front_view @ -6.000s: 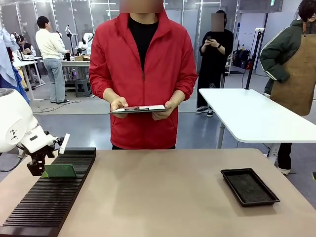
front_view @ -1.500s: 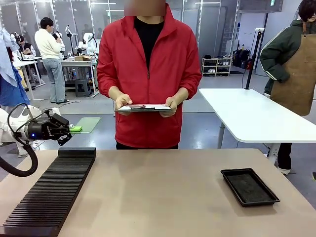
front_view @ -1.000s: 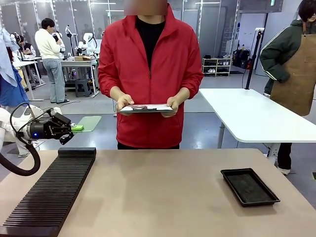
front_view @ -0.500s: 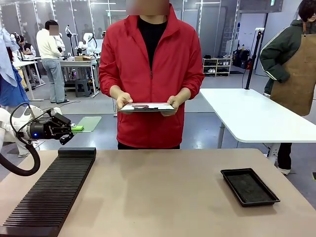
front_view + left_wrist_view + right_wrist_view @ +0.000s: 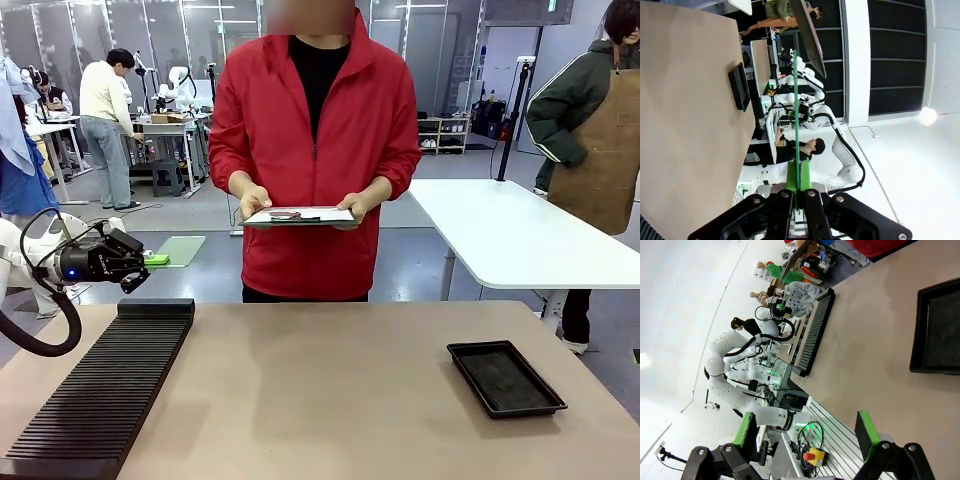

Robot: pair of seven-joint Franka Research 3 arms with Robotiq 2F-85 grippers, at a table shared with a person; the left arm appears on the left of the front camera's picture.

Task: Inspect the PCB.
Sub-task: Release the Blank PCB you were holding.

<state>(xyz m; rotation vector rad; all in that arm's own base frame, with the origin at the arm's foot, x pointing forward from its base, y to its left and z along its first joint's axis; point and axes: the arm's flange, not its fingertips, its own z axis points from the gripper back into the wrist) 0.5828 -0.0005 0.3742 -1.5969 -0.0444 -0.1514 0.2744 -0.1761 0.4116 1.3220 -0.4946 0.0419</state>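
Gripping the PCB [image 5: 182, 250] by one edge, the left tool [image 5: 148, 262] is clamped shut on the board and carries it in the air at the robot's left. In the front view it sits higher than the far end of the black slotted rack [image 5: 100, 390]. The board lies roughly level there, its free end pointing toward the middle, and it touches neither the rack nor the surface [image 5: 330, 400]. From the left wrist the PCB [image 5: 795, 110] shows edge-on as a thin green line rising from between the green pads [image 5: 790, 179] of the left tool [image 5: 797, 172]. The right tool [image 5: 805, 432] stands wide open with nothing between its pads [image 5: 866, 432]. Its wrist view takes in the tray [image 5: 940, 325] and the rack [image 5: 812, 332] on the surface [image 5: 875, 370]. That shallow black tray [image 5: 505, 378] rests at the robot's right, well apart from the rack. Across the surface a person in a red jacket [image 5: 315, 130] holds a clipboard [image 5: 297, 215] — level, in front of the body.
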